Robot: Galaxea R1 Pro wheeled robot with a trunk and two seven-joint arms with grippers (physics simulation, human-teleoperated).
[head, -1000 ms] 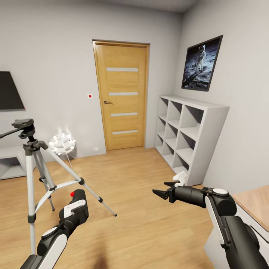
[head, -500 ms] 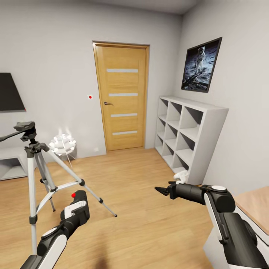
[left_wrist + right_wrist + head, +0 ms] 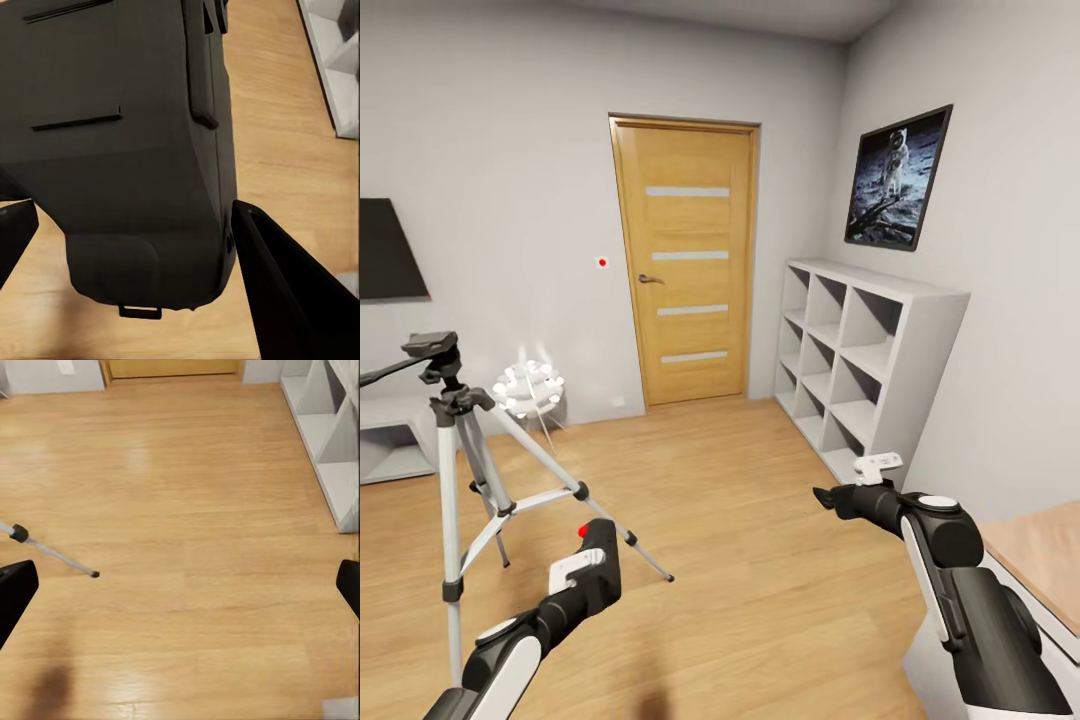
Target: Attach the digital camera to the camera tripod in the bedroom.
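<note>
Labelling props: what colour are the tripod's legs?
Silver-grey legs on the camera tripod, black joints; clearest in the head view.

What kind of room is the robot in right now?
Probably a room in a home, perhaps a bedroom: a wooden door, a grey cube shelf, a framed astronaut picture and light wood floor. A camera tripod stands at left.

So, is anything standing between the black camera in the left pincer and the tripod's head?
Nothing visible does. The black DSLR-style camera sits between the left pincer fingers, and only open air separates it from the silver-legged tripod head.

digital camera (image 3: 120, 150) between left jaws, both touching | wood floor (image 3: 285, 150) | shelf corner (image 3: 334, 52)
</note>
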